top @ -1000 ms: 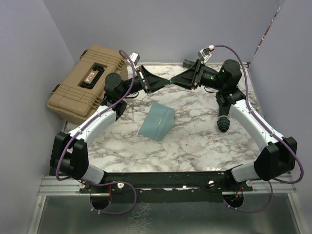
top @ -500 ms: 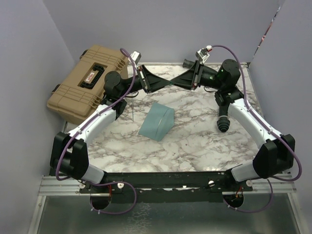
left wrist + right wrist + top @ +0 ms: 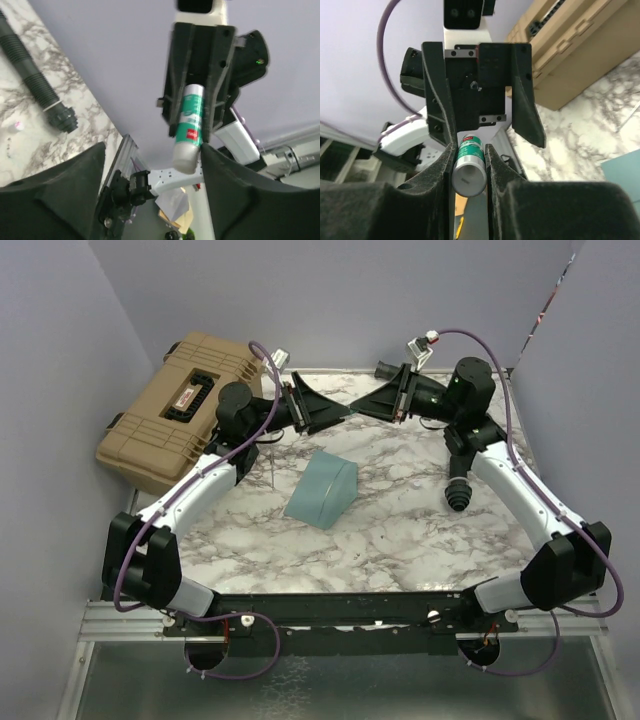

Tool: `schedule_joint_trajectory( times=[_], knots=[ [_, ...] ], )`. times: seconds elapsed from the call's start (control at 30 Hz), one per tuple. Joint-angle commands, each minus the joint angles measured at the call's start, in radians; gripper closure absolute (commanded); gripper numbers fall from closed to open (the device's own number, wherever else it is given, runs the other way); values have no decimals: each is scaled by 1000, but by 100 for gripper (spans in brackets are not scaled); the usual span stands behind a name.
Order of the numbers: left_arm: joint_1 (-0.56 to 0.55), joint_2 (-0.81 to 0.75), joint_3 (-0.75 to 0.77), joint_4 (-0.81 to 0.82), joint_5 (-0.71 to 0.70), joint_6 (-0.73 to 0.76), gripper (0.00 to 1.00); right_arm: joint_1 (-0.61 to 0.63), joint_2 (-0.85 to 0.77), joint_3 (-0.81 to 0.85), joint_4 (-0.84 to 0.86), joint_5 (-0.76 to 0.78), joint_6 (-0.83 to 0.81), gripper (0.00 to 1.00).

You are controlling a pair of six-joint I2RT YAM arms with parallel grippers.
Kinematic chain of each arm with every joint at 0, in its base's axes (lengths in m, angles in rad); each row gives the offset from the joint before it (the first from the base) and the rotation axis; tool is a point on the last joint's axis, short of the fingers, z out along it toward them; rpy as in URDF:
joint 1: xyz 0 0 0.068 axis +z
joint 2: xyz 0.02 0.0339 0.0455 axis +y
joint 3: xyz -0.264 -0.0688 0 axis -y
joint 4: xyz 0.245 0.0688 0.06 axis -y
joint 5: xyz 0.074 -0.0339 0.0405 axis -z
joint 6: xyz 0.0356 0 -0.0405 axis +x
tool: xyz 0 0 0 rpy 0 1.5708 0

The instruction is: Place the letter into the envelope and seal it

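Left tool [image 3: 153, 146]: jaws stood wide, holding nothing.
Right tool [image 3: 469, 148]: pinched a green and white glue stick [image 3: 469, 172].
Envelope [image 3: 322, 490]: lay in the middle of the surface [image 3: 400, 525], well apart from both tools.

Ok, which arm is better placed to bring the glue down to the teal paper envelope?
Right: the right gripper is clamped on the green-and-white glue stick, while the left gripper stands open.

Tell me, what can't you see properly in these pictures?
Letter: in no view; the envelope may hide it.
Glue stick: top view, hidden inside the right pincer; label too blurred to read.
Envelope: right wrist view, frame edge cuts off all but a corner.
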Motion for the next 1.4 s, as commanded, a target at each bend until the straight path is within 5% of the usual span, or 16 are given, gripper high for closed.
schedule_joint_trajectory(
  times=[0.0, 0.13, 0.27, 0.43, 0.57, 0.73, 1.37],
  knots=[
    [15, -98, -27, -325, -119, 304, 14, 5, -57, 53, -264, 207, -293, 100],
    [20, -166, -65, -582, -260, 524, 5, 8, -70, 38, -447, 406, -515, 99],
    [22, -235, -168, -648, -406, 637, 12, 49, -73, -52, -461, 582, -647, 100],
    [23, -301, -329, -603, -594, 661, 41, 213, -31, -161, -419, 794, -782, 99],
    [16, -228, -413, -532, -566, 550, 78, 329, 20, -233, -336, 884, -824, 99],
    [1, -91, -475, -428, -494, 496, 98, 424, 117, -283, -247, 975, -917, 99],
    [-63, 167, -457, -495, -457, 622, 100, 432, 318, -219, -139, 913, -972, 99]
  ],
)
